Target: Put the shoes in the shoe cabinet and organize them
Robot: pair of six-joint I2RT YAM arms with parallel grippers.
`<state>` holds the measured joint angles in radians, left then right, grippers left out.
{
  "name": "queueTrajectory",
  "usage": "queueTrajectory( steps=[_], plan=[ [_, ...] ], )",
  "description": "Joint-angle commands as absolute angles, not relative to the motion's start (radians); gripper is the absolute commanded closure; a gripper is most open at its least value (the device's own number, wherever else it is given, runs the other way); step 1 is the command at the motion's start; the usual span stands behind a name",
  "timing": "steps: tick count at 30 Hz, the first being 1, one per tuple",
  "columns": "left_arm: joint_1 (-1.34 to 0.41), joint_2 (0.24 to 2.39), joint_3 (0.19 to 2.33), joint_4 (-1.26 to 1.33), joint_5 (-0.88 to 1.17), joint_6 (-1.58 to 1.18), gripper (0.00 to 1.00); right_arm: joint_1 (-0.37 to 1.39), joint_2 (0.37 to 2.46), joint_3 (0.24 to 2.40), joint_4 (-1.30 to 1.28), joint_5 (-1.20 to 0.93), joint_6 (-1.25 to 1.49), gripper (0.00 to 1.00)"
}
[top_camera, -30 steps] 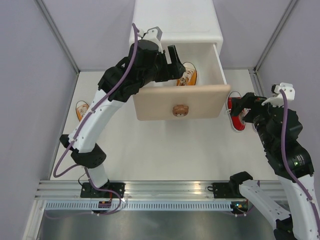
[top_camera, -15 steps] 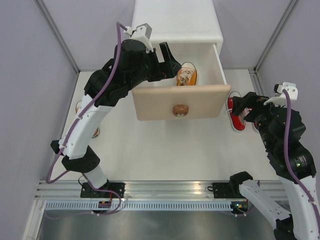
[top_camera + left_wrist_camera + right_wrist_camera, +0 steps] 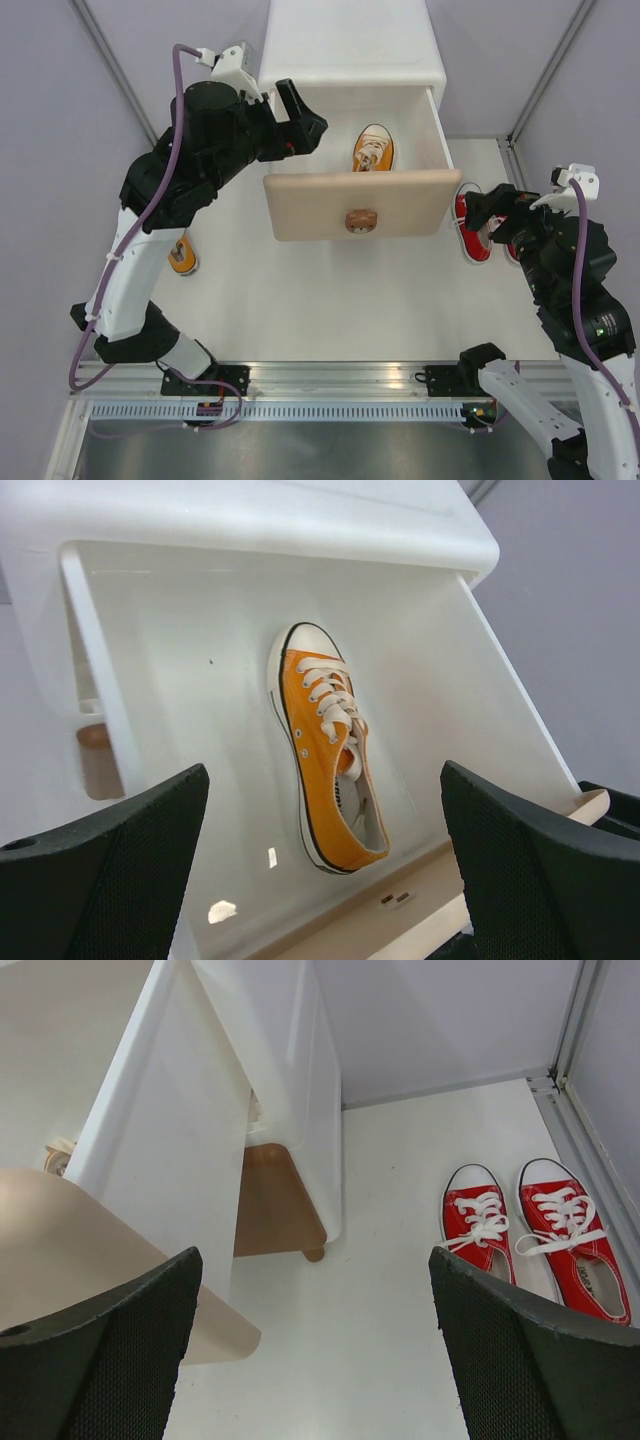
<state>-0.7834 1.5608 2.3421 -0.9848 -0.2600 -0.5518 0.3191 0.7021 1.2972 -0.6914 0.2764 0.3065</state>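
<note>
Change: the left arm has moved up and a little to the left above the drawer, and its jaws have spread wider over the last second. The orange shoe it was over now lies alone. The right arm has hardly shifted.
Left end effector [image 3: 303, 112]: jaws wide apart with nothing between them, held above the drawer's left front corner, clear of the shoe.
Right end effector [image 3: 480, 218]: jaws wide apart and gripping nothing, hanging over the bench to the right of the cabinet, well above the level of the red pair.
Shoe cabinet [image 3: 350, 40]: white, standing at the far side of the bench [image 3: 330, 310], with its upper drawer [image 3: 200, 680] pulled out towards the arms. The beige front [image 3: 320, 205] carries a bear knob [image 3: 361, 221].
Orange shoe [image 3: 325, 745]: flat on its sole on the drawer floor, a little right of the middle. Its toe points to the back of the cabinet and its heel is near the front panel.
Second orange shoe [image 3: 181, 252]: on the bench left of the cabinet, partly hidden behind the left arm.
Red pair [image 3: 480, 1225]: two shoes side by side on the bench right of the cabinet, toes towards the back wall, outside the cabinet.
Lower front [image 3: 270, 1200]: brown, seen under the open drawer in the right wrist view.
</note>
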Motion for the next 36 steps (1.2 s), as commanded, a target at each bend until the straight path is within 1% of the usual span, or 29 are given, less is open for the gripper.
queueTrajectory(
  steps=[1, 5, 12, 17, 23, 29, 32, 33, 36],
  plan=[
    [-0.75, 1.514, 2.321, -0.95, -0.279, -0.488, 0.01, 0.324, 0.703, 1.324, -0.663, 0.252, 0.296, 0.02],
    [-0.687, 1.476, 2.269, -0.95, -0.244, -0.491, 0.01, 0.325, 0.698, 1.313, -0.658, 0.244, 0.299, 0.02],
    [-0.433, 1.407, 2.146, -0.95, -0.132, -0.477, 0.02, 0.324, 0.693, 1.307, -0.658, 0.249, 0.293, 0.02],
    [-0.351, 1.371, 2.106, -0.95, -0.12, -0.454, 0.02, 0.324, 0.695, 1.302, -0.655, 0.242, 0.293, 0.02],
    [-0.232, 1.319, 1.97, -0.948, -0.118, -0.457, 0.02, 0.324, 0.695, 1.29, -0.646, 0.226, 0.304, 0.02],
    [-0.076, 1.237, 1.74, -0.916, -0.114, -0.486, 0.03, 0.324, 0.69, 1.282, -0.644, 0.219, 0.301, 0.02],
    [-0.025, 1.188, 1.599, -0.869, -0.114, -0.491, 0.04, 0.324, 0.684, 1.279, -0.641, 0.218, 0.301, 0.02],
    [-0.002, 1.175, 1.521, -0.855, -0.12, -0.494, 0.04, 0.324, 0.684, 1.273, -0.638, 0.216, 0.301, 0.02],
    [0.107, 1.14, 1.363, -0.786, -0.115, -0.506, 0.08, 0.325, 0.681, 1.264, -0.634, 0.199, 0.304, 0.02]
  ],
)
